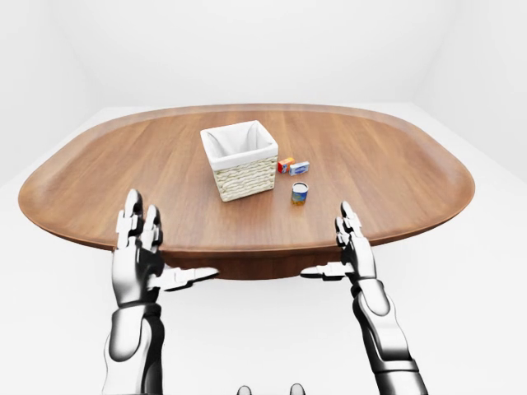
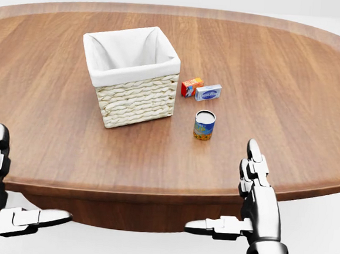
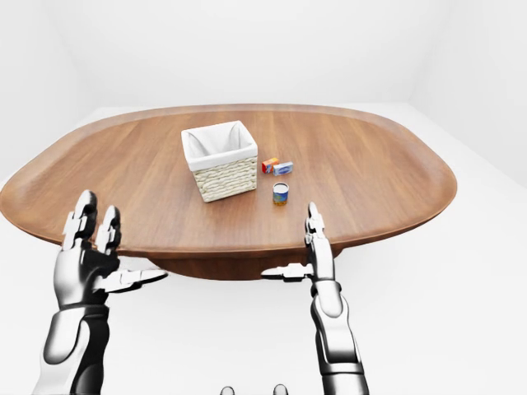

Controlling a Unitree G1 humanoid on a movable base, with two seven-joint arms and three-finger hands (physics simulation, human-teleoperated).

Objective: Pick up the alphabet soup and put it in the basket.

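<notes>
The alphabet soup can [image 2: 204,125], blue and yellow with a pale lid, stands upright on the wooden table [image 2: 291,83], just right of the woven basket [image 2: 131,76] with its white lining. My right hand [image 2: 234,205] hovers open at the table's near edge, below and right of the can. My left hand [image 2: 3,193] is open at the head view's lower left corner, well away from the basket. Both hands hold nothing.
An orange box [image 2: 191,86] and a small blue-and-white box [image 2: 208,92] lie side by side above the can, right of the basket. White floor and walls surround the oval table in the eye views.
</notes>
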